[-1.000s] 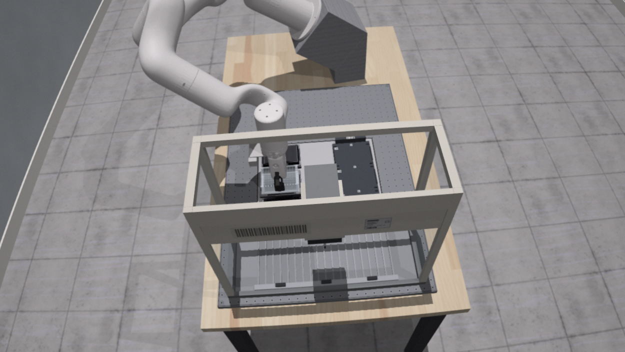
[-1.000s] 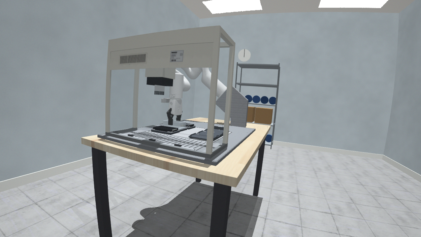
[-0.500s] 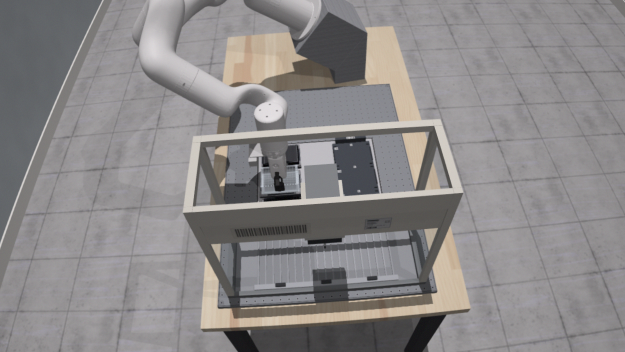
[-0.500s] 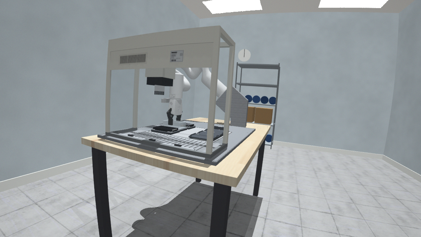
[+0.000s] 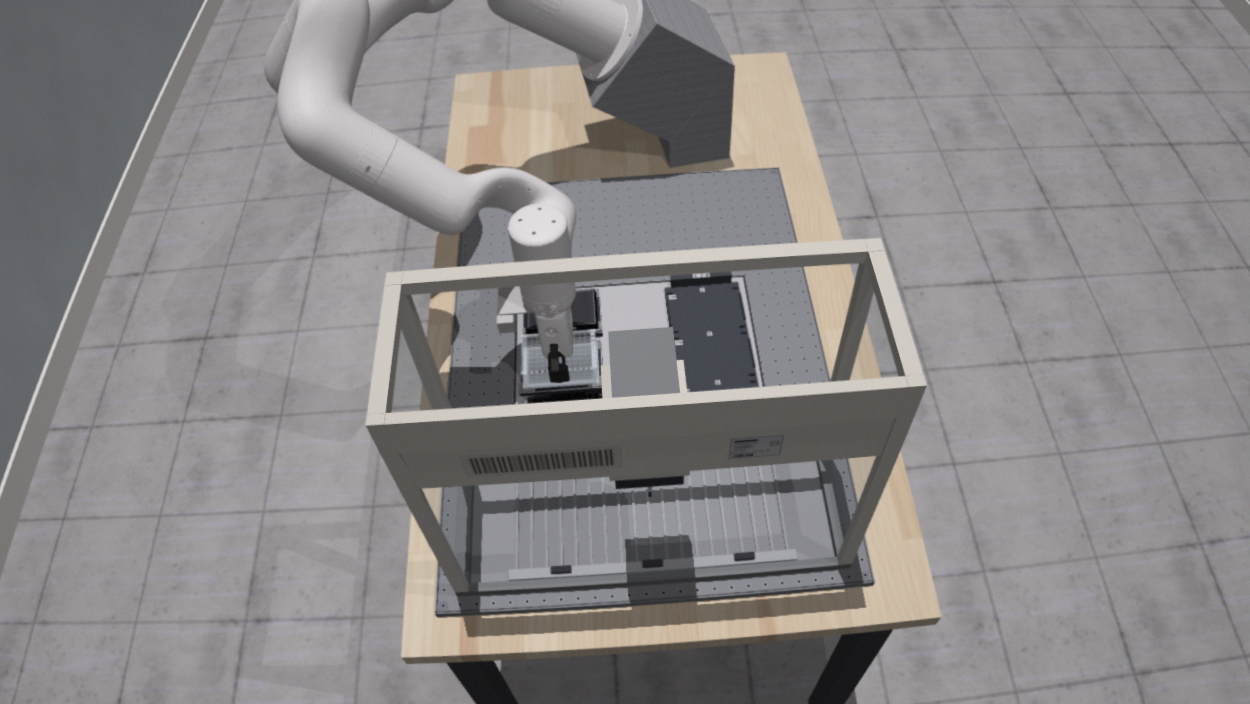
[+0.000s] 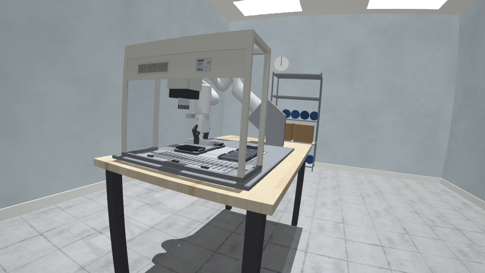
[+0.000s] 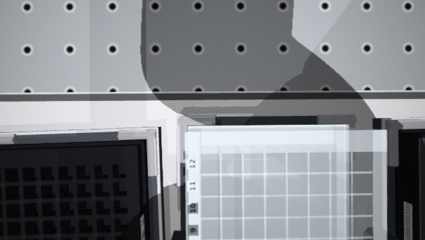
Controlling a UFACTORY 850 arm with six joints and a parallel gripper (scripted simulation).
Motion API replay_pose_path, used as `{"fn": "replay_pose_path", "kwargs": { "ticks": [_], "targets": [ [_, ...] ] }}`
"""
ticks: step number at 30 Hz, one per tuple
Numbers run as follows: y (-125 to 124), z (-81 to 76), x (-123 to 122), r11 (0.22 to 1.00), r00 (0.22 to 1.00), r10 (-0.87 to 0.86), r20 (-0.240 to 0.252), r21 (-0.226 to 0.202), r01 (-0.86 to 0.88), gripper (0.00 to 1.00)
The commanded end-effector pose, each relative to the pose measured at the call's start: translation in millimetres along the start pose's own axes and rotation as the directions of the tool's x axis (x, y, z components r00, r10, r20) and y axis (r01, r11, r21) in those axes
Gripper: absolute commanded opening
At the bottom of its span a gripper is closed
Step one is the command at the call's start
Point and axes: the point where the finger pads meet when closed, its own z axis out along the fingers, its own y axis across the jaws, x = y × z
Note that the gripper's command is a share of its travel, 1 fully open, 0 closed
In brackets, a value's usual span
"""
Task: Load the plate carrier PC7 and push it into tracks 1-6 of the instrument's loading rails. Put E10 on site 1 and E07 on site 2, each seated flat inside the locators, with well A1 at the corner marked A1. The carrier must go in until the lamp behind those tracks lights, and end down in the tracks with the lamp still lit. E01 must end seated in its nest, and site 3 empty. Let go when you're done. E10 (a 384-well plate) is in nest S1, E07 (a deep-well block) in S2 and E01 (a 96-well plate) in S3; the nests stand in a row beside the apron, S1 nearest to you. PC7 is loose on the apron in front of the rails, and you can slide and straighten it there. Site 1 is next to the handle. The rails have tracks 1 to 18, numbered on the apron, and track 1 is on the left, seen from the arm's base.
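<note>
My gripper [image 5: 556, 367] reaches straight down behind the instrument frame and is shut on E07, the clear deep-well block [image 5: 567, 362]. The block sits in the middle nest, S2. It fills the lower middle of the wrist view [image 7: 282, 184], with column labels 9 to 12 on its left rim; my fingertips are out of that view. E10, the black 384-well plate [image 7: 71, 191], lies in the nest beside it. A dark edge of E01 [image 7: 408, 184] shows on the other side. The dark carrier PC7 [image 5: 712, 336] lies empty on the apron, apart from the nests.
The beige instrument frame [image 5: 647, 419] spans the deck, and its top beam hides part of the nest row. A pipetting head [image 6: 183, 93] hangs inside the frame near my wrist. The loading rails [image 5: 656, 524] lie beyond the apron. A grey pad [image 5: 642, 362] lies between nests and carrier.
</note>
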Motion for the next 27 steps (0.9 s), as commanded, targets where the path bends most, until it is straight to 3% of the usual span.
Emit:
{"fn": "replay_pose_path", "kwargs": {
  "ticks": [1, 27],
  "targets": [
    [-1, -0.5, 0, 1.000, 1.000, 0.000, 0.000, 0.001, 0.000, 0.00],
    [-1, -15.2, 0, 1.000, 1.000, 0.000, 0.000, 0.001, 0.000, 0.00]
  ]
}}
